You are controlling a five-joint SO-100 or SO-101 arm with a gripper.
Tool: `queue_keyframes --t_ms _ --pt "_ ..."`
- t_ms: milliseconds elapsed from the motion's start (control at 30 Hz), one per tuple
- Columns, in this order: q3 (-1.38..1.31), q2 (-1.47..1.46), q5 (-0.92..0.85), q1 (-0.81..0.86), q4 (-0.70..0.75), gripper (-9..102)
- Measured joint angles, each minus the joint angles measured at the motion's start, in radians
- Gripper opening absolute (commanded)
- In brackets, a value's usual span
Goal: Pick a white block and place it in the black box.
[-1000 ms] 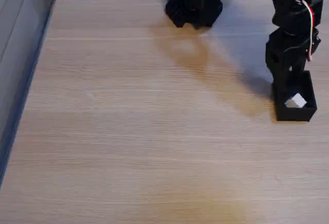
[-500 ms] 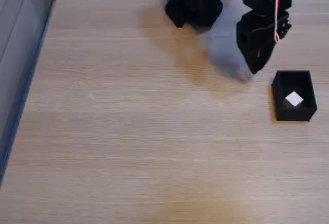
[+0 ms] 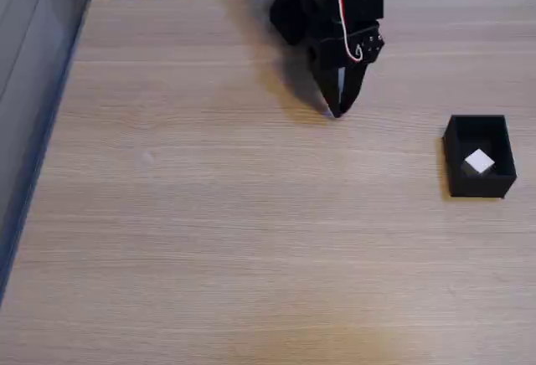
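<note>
The black two-finger gripper (image 3: 337,112) hangs near the pale wooden surface (image 3: 251,214), jaws closed, empty. The tiny white block (image 3: 479,161) sits inside the matte black box (image 3: 478,184).

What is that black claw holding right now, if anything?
Nothing. The gripper hangs empty over the table, its tips together, while the white block lies inside the black box.

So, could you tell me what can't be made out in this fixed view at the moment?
- The arm base: cut off by the top edge.
- The black box: its near wall hides the floor behind it, so whether the white block lies flat is unclear.
- Items beyond the table: blurred and cropped at the top edge.
</note>
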Motion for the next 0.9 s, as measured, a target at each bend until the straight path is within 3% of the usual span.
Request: queue_keyframes --t_ms 133,333,467,900 --pt "0.087 0.183 -0.002 0.069 0.086 0" --pt "0.091 0.327 0.095 0.032 0.307 0" --pt "0.091 0.394 0.195 0.032 0.379 0" --pt "0.091 0.426 0.265 0.061 0.402 0"
